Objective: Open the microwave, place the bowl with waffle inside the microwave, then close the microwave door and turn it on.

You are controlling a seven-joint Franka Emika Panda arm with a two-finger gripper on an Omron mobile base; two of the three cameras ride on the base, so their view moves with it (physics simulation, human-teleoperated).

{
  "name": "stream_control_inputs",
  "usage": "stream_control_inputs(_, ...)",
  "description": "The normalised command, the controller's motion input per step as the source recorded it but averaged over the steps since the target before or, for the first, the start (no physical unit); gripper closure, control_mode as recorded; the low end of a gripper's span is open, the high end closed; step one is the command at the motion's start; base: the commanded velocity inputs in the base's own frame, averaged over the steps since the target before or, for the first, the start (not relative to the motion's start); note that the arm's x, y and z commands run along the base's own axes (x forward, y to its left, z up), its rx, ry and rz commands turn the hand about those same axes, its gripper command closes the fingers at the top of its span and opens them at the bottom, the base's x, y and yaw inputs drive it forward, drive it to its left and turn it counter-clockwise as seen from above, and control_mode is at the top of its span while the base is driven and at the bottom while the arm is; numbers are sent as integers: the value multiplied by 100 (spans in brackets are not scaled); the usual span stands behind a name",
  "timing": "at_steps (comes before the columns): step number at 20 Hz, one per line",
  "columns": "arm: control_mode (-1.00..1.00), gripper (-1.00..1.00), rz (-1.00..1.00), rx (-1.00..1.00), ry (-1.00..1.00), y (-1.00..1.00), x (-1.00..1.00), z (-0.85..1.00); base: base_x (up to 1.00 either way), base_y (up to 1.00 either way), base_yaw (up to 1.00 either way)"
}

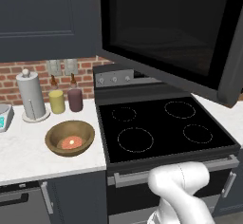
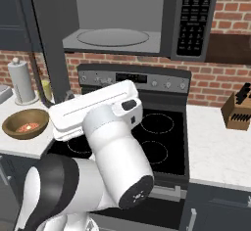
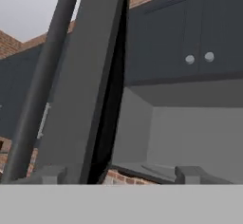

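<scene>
The microwave (image 2: 117, 36) hangs above the stove with its light grey inside showing. Its button panel (image 2: 196, 14) is at the right. The microwave door (image 1: 175, 28) is swung wide open to the left. In the hand view I look along the door's edge (image 3: 90, 76), with the curved handle bar (image 3: 42, 85) to its left. My gripper (image 3: 121, 173) is open; its fingertips (image 3: 47, 173) stand far apart on either side of the door's lower edge. The brown bowl (image 1: 70, 137) sits on the white counter left of the stove, with the waffle (image 1: 71, 142) inside it.
The black stove (image 1: 161, 123) lies under the microwave. A paper towel roll (image 1: 31, 95) and two jars (image 1: 57, 101) stand against the brick wall behind the bowl. A knife block (image 2: 238, 108) is on the right counter. Dark upper cabinets (image 3: 199, 42) are to the left of and above the microwave.
</scene>
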Motion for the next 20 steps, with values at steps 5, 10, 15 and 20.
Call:
stream_control_inputs(5, -100, -100, 25, 13, 1, -82, 6, 0, 0, 0, 0)
stream_control_inputs(10, -100, -100, 1, -4, 9, 25, 85, -30, 0, 0, 0)
stream_control_inputs(15, -100, -100, 0, -3, 21, 61, 100, -21, 0, 0, 0)
stream_control_inputs(20, -100, -100, 5, 0, 14, 19, 82, 0, 0, 0, 0)
